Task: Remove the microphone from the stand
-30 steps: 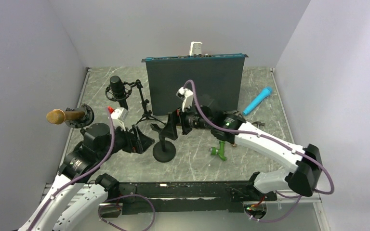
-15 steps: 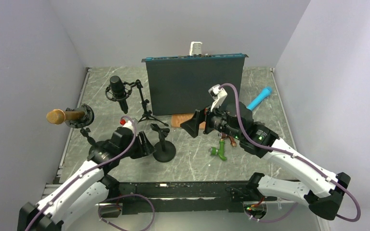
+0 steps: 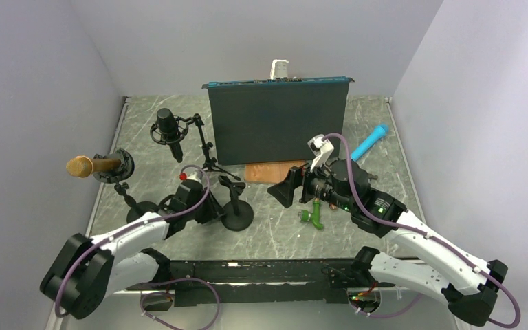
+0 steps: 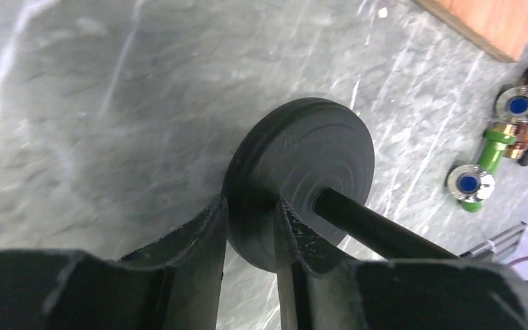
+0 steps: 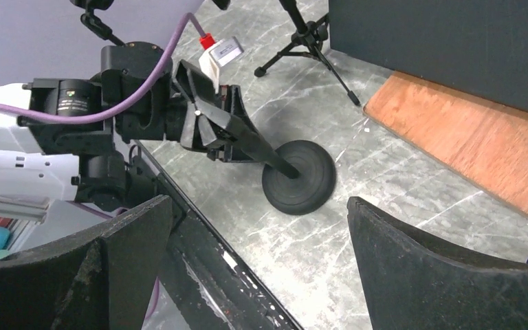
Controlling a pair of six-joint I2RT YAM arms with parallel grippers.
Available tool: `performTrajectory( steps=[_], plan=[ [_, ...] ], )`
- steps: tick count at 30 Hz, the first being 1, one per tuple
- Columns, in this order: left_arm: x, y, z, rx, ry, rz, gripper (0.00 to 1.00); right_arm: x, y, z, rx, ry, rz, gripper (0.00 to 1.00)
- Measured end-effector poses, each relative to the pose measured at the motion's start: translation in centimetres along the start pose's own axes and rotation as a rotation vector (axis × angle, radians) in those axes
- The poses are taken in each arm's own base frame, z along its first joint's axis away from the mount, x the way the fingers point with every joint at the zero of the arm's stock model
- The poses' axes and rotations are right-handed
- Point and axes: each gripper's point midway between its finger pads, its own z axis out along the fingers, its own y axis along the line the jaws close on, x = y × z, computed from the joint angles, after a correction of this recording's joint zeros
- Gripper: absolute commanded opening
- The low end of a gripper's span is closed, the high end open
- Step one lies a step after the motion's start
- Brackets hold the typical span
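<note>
The left gripper (image 4: 251, 207) lies low on the grey marbled bench (image 3: 282, 230), its jaws clamped across the rim of the round black disc base (image 4: 302, 151) of the small black desk stand (image 3: 232, 199), one finger above the disc and one at its edge. The right gripper (image 3: 285, 187) hangs just right of that stand, jaws wide apart and holding nothing. A blue handheld microphone (image 3: 368, 144) lies on the bench at the rear right, beside the dark upright panel (image 3: 275, 124). A gold-headed microphone (image 3: 81, 166) sits in a holder at the far left, and a black studio microphone (image 3: 167, 126) hangs on a tripod behind. A wooden board (image 5: 467, 148) lies at the panel's foot.
</note>
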Motion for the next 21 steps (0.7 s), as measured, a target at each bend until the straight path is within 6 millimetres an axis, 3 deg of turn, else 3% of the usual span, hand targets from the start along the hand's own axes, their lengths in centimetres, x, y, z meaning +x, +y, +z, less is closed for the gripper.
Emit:
performTrajectory(
  steps=[6,13,16,21],
  plan=[
    [0.4,-3.0,2.2,0.104,0.042,0.000,0.38,0.4,-0.3,0.1,0.008,0.014,0.004,1.00],
    [3.5,-8.4,4.4,0.199,0.168,0.096,0.43,0.8,-0.5,0.3,0.017,0.029,0.005,1.00],
    [4.5,-9.8,4.7,0.239,0.201,0.114,0.52,1.1,-0.7,0.5,0.028,0.041,0.005,1.00],
    [4.1,-9.9,3.7,0.240,0.183,0.136,0.72,1.0,-1.0,0.7,0.049,0.048,0.000,1.00]
  ],
)
